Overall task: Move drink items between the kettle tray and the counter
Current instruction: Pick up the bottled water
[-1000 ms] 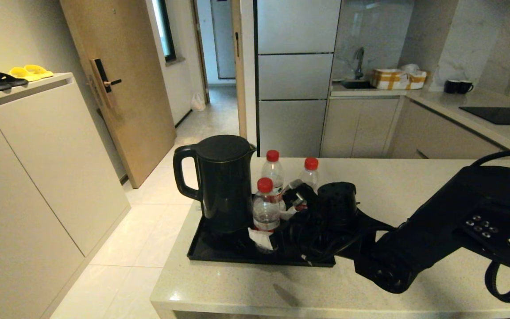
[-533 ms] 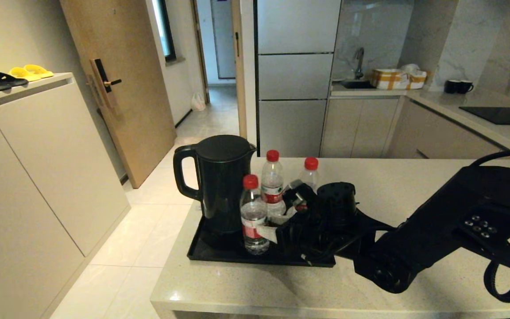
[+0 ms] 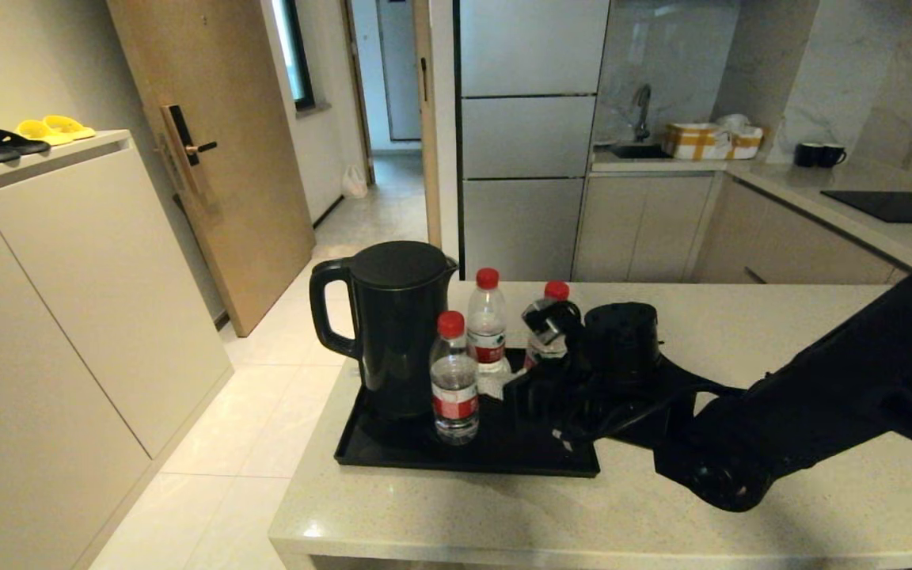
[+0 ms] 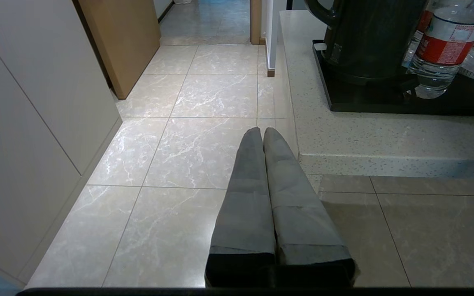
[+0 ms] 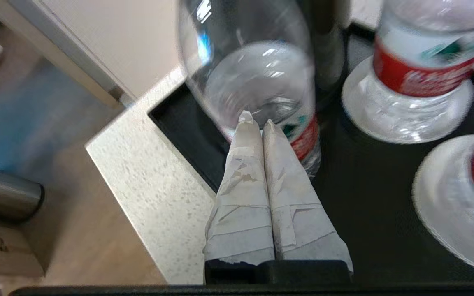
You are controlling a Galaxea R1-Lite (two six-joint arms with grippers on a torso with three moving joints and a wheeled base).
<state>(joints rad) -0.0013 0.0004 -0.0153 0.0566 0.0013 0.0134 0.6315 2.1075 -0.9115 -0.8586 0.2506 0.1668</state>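
Note:
The black kettle (image 3: 400, 332) stands at the left end of the black tray (image 3: 393, 457) on the speckled counter (image 3: 662, 507). Three red-capped bottles stand on the tray. The front bottle (image 3: 456, 378) (image 5: 257, 74) is upright beside the kettle. The middle bottle (image 3: 488, 324) (image 5: 422, 61) stands behind it, and the back bottle (image 3: 556, 291) is partly hidden by my right arm. My right gripper (image 3: 494, 385) (image 5: 256, 120) is shut and empty, its tips close beside the front bottle's lower body. My left gripper (image 4: 261, 131) is shut and empty, held high in front of the counter.
White saucers (image 5: 401, 123) sit under the middle and back bottles. The counter ends just left of the tray, with tiled floor (image 4: 187, 135) below. A beige cabinet (image 3: 44, 261) carries slippers at the left. A cooktop (image 3: 899, 206) and mugs (image 3: 818, 154) are far behind.
The front bottle went left toward the kettle in my right gripper and now stands free. The right gripper has risen a little and shut.

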